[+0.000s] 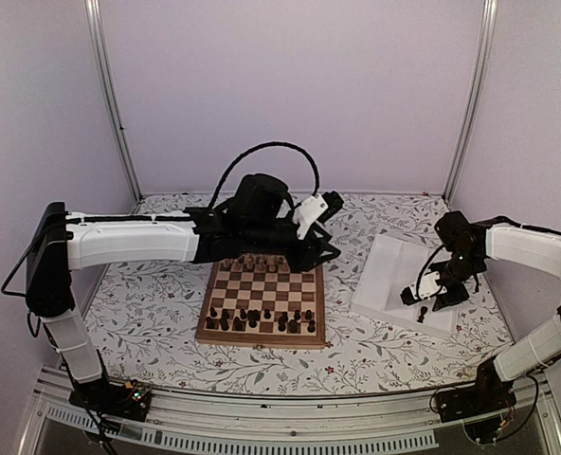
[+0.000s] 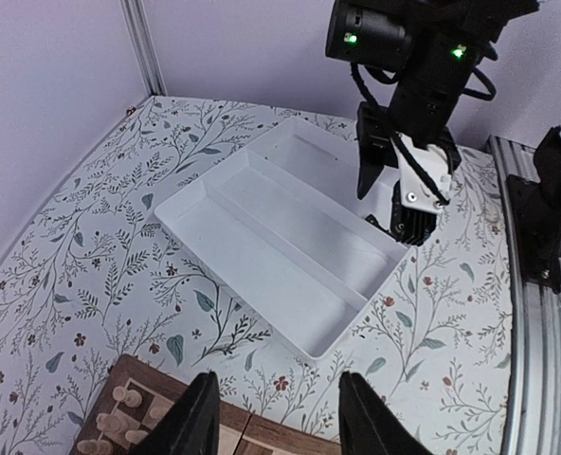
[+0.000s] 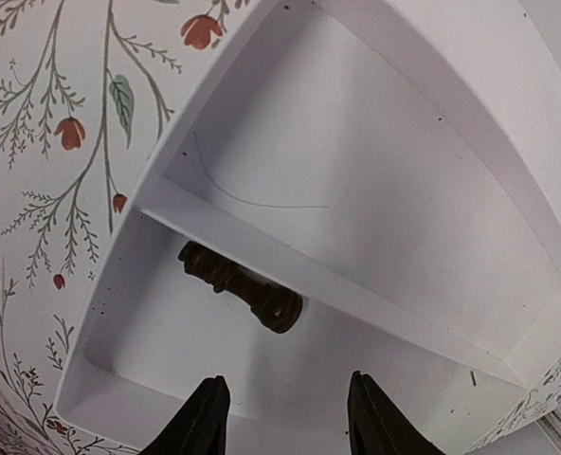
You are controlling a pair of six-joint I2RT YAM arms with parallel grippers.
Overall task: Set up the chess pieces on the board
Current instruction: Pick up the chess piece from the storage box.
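- Top view: the board lies in the middle of the flower-patterned bench.
- Dark chess pieces stand upright in the rows along the board's near edge, and pale chessmen stand along its far edge.
- The left arm reaches across from the left, and the left pincer hangs over the board's far right corner. From this height I cannot tell how its fingers stand.
- To the right of the board, apart from it, lies a white tray. The right pincer points down into the tray's near end.
- Left wrist view: the left pincer is spread, with nothing between its fingers.
- Below it are the corner of the board and a few pale chessmen.
- Beyond lies the white tray, split lengthwise into three troughs. The right pincer is lowered at its far right end.
- Right wrist view: the right pincer is spread and pinches nothing.
- One dark chess piece lies on its side on the floor of the tray's nearest trough, just beside the divider. It lies ahead of the fingertips and clear of both.
- The trough on the other side of the divider shows only bare white floor.
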